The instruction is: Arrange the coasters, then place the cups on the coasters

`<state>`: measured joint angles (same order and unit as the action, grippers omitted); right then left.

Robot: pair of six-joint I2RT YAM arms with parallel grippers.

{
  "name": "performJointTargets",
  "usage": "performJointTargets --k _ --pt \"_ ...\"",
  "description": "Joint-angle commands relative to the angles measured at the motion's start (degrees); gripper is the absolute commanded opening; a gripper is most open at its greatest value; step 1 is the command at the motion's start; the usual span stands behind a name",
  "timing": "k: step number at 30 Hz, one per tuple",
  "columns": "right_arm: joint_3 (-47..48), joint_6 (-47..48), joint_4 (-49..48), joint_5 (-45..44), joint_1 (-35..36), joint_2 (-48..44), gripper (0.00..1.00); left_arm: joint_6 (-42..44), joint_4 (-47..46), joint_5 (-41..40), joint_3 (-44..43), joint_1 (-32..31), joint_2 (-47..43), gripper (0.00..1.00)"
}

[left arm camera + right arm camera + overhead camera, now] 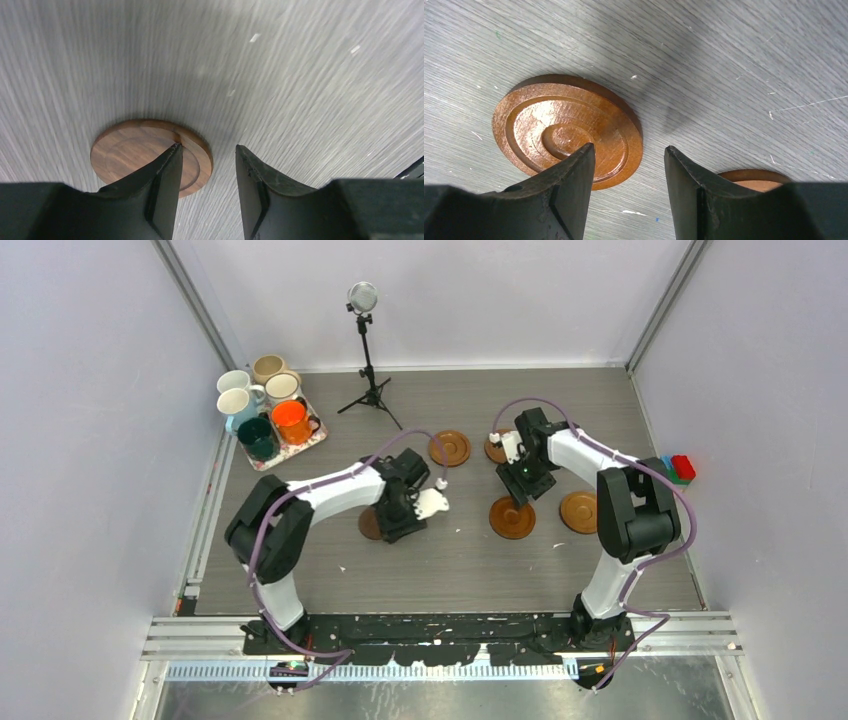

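Several round wooden coasters lie on the grey table: one at the back [450, 448], one half hidden behind the right arm [495, 448], two towards the right [512, 518] [579, 511]. A darker coaster [140, 155] lies under my left gripper [207, 150], which is open; its left finger covers the disc's right part and its right rim and the table show between the tips. My right gripper [629, 150] hangs open just right of a ringed coaster [559, 127], gripping nothing; another coaster's edge [754, 177] peeks past its right finger. The cups [268, 405] stand clustered at the back left.
The cups sit on a rectangular floral tray [312, 443] near the left wall. A small tripod with a round head [368, 340] stands at the back centre. Coloured blocks [680, 468] lie by the right wall.
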<state>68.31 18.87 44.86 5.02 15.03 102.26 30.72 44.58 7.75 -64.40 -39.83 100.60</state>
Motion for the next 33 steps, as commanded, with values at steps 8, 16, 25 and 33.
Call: performJointTargets --k 8,16,25,33 --pt "2.5 -0.6 2.3 5.1 -3.9 -4.4 0.59 -1.6 0.9 6.5 -14.2 -13.5 12.7 0.47" --pt "4.4 -0.6 4.2 7.2 -7.0 -7.5 0.61 -2.3 1.8 7.5 -22.0 -16.8 16.7 0.47" --pt "3.8 -0.9 4.2 8.3 -7.5 -7.6 0.61 -3.2 3.8 9.4 -28.4 -18.1 20.0 0.48" --pt "4.0 -1.1 4.5 8.8 -7.6 -7.9 0.61 -2.6 5.1 7.5 -27.8 -17.7 17.1 0.50"
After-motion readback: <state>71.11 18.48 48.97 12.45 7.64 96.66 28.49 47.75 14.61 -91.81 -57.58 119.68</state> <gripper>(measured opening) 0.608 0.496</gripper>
